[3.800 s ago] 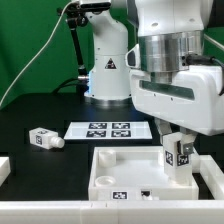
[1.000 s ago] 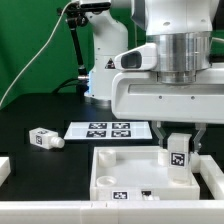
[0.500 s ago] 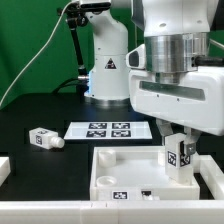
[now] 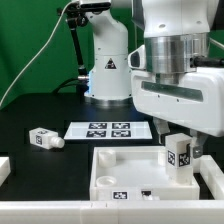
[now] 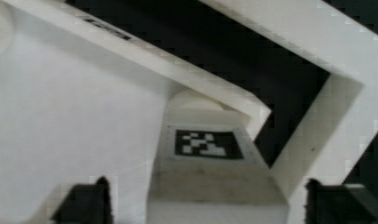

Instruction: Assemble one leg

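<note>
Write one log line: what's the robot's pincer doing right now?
pincer: open, astride leg | leg: upright at panel corner | second leg: lying on table

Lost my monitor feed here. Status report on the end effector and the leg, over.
End effector open, fingers straddling the leg, gaps both sides. Leg upright in white panel corner. Nothing in the way; second leg lies apart on table.

We count two legs: the lying leg (image 4: 42, 138) on the bench (image 4: 30, 115) and the upright leg (image 4: 180, 155) at a corner of the panel. There is one white panel (image 4: 105, 165), one marker board (image 4: 108, 129) and one robot arm (image 4: 175, 60). The wrist view shows two tags (image 5: 205, 143).
</note>
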`<action>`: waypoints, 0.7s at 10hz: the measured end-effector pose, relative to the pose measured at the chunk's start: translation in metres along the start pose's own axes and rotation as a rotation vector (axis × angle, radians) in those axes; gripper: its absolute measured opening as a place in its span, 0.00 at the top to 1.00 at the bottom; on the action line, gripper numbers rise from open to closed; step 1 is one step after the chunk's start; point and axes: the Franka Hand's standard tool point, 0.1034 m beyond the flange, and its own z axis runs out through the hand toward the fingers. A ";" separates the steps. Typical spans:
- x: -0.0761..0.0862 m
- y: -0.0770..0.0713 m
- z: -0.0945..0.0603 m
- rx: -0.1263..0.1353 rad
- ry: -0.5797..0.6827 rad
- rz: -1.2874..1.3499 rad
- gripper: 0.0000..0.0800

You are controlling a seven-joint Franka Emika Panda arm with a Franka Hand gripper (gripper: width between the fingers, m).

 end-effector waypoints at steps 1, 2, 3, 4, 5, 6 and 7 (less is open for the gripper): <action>0.000 0.000 0.000 0.002 0.001 -0.069 0.24; 0.001 0.000 0.000 0.002 0.001 -0.229 0.20; 0.000 0.000 0.000 0.003 0.003 -0.339 0.19; 0.001 0.001 0.001 0.003 0.004 -0.466 0.19; 0.002 0.000 -0.001 0.005 0.006 -0.573 0.19; 0.001 0.000 -0.002 0.003 0.009 -0.654 0.19; 0.000 -0.001 -0.002 0.000 0.013 -0.743 0.19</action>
